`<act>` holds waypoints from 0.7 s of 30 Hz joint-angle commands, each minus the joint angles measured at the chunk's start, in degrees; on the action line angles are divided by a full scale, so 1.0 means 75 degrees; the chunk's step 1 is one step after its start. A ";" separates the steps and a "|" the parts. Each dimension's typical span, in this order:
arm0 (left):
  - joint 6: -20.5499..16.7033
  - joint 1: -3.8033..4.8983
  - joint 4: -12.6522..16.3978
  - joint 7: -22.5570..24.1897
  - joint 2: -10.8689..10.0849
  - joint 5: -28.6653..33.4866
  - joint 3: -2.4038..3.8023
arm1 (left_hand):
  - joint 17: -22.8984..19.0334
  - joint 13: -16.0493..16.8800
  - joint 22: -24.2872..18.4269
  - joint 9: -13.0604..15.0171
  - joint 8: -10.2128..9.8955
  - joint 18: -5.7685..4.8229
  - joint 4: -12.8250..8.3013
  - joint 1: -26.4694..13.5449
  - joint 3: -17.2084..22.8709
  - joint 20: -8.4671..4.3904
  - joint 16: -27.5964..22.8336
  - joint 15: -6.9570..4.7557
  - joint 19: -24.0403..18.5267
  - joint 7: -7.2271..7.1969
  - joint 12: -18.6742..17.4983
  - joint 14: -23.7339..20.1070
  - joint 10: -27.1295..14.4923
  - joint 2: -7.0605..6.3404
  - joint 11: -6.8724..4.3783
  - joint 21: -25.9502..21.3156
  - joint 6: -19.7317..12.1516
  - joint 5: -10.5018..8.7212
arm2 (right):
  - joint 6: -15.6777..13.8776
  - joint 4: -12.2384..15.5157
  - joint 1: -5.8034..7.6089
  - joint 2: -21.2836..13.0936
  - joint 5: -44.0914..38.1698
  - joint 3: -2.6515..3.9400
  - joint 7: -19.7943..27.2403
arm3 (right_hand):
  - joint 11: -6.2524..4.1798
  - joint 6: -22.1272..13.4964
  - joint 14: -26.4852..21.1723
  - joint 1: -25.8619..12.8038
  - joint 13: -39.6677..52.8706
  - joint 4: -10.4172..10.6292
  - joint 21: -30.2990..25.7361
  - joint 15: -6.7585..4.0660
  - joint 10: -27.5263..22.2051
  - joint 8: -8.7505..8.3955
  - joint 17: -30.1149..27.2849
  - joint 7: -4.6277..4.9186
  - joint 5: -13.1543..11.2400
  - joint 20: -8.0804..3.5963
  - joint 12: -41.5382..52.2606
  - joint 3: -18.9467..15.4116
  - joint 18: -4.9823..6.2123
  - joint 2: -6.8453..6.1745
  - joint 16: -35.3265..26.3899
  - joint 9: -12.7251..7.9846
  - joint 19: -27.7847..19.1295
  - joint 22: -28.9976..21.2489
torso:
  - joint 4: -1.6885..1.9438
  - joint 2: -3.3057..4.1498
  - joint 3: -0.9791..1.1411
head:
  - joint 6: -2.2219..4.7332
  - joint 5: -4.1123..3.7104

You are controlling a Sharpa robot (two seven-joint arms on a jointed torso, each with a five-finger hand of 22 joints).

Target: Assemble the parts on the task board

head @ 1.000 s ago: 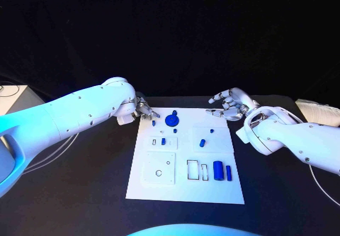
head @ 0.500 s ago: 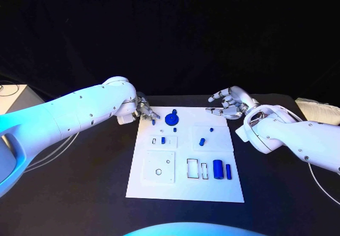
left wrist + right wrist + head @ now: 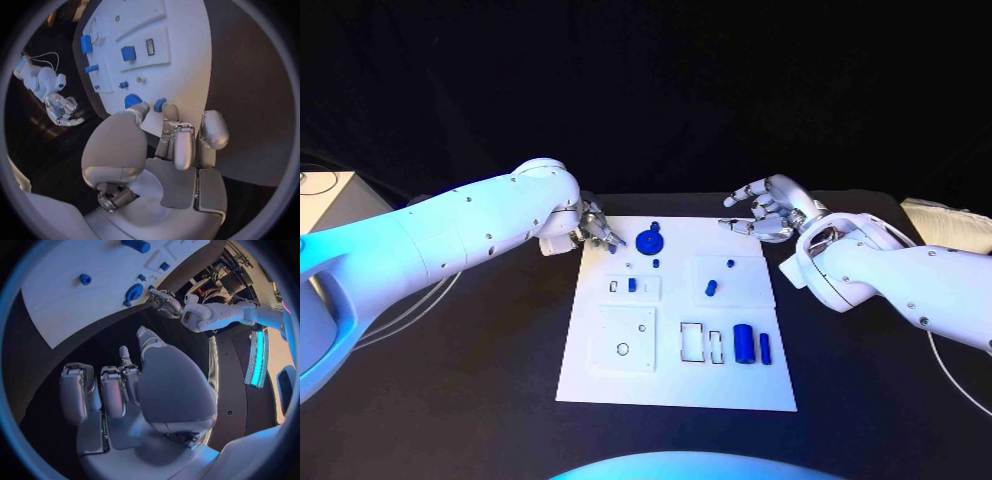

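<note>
left hand (image 3: 597, 230) at the board's (image 3: 678, 380) far corner, fingertips (image 3: 164, 111) open just over a small blue peg (image 3: 159, 104), blue knob (image 3: 649, 241) just beside. right hand (image 3: 764, 213) off the opposite far corner, fingers curled apart, holding nothing. more blue parts (image 3: 744, 344) nearer the body.

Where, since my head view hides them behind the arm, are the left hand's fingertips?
Observer: Left wrist view: the left hand has fingertips at the edge of the task board, with a small blue part between thumb and a finger.
Operator: Gripped?
Observer: Cannot tell; the tips flank it closely.
Operator: Right hand's palm?
Observer: Right wrist view: the right hand holds nothing, over the black table beside the board.
</note>
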 commanded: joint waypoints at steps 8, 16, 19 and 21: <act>-0.0118 -0.0004 0.0013 0.0050 -0.0027 0.0176 0.0000 | 0.0789 -0.0012 0.0018 -0.0014 0.0027 0.0059 0.0021 0.0170 0.0211 0.0013 0.0032 0.0014 -0.0026 -0.0053 0.0060 0.0354 -0.0039 0.0399 -0.0018 -0.0042 0.0085 0.0070 | 0.0016 -0.0002 -0.0003 0.0006 -0.0031 0.0002 0.0085 | 0.0000 -0.0002 0.0630 -0.0096 0.1080 0.0002 -0.0050 0.0060 -0.0033 -0.0038 0.1329 0.0020 0.0022 0.0045 -0.0027 0.0057 0.0138 -0.0003 -0.0031 -0.0010 0.0338 0.1329 | 0.0004 -0.0002 0.0005 | -0.0041 -0.0017; -0.0207 -0.0004 0.0037 0.0118 -0.0038 0.0299 0.0001 | 0.0787 -0.0033 0.0045 0.0141 0.0268 0.0057 -0.0036 0.0633 0.0784 -0.0025 0.0039 -0.0048 -0.0020 -0.0123 0.0084 0.0354 -0.0056 0.0650 -0.0086 -0.0034 -0.0003 0.0064 | 0.0027 -0.0013 -0.0004 0.0012 -0.0031 0.0002 0.0084 | -0.0002 0.0000 0.0633 -0.0116 0.1093 -0.0001 -0.0050 0.0058 -0.0017 -0.0035 0.1340 0.0018 0.0032 0.0044 -0.0012 0.0072 0.0138 0.0008 -0.0029 -0.0009 0.0340 0.1331 | 0.0001 -0.0004 0.0007 | -0.0053 -0.0016; -0.0235 -0.0004 0.0052 0.0161 -0.0039 0.0381 0.0001 | 0.0783 -0.0069 0.0054 0.0234 0.0400 0.0056 -0.0075 0.0841 0.1224 -0.0043 0.0043 -0.0066 -0.0022 -0.0135 0.0082 0.0353 -0.0068 0.0608 -0.0100 -0.0033 -0.0081 0.0059 | 0.0033 -0.0017 -0.0004 0.0012 -0.0031 0.0002 0.0082 | -0.0002 0.0000 0.0633 -0.0116 0.1093 -0.0001 -0.0050 0.0058 -0.0017 -0.0035 0.1340 0.0018 0.0032 0.0044 -0.0012 0.0072 0.0138 0.0008 -0.0029 -0.0009 0.0340 0.1331 | 0.0001 -0.0007 0.0008 | -0.0052 -0.0017; -0.0256 -0.0004 0.0064 0.0194 -0.0042 0.0453 0.0001 | 0.0775 -0.0111 0.0068 0.0336 0.0544 0.0054 -0.0222 0.1018 0.1973 -0.0056 0.0044 -0.0069 -0.0025 -0.0125 0.0078 0.0350 -0.0069 0.0518 -0.0099 -0.0030 -0.0191 0.0037 | 0.0038 -0.0020 -0.0004 0.0012 -0.0031 0.0002 0.0080 | -0.0002 0.0000 0.0633 -0.0116 0.1093 -0.0001 -0.0050 0.0058 -0.0017 -0.0035 0.1340 0.0018 0.0032 0.0044 -0.0012 0.0072 0.0138 0.0008 -0.0029 -0.0009 0.0340 0.1331 | 0.0002 -0.0007 0.0008 | -0.0052 -0.0018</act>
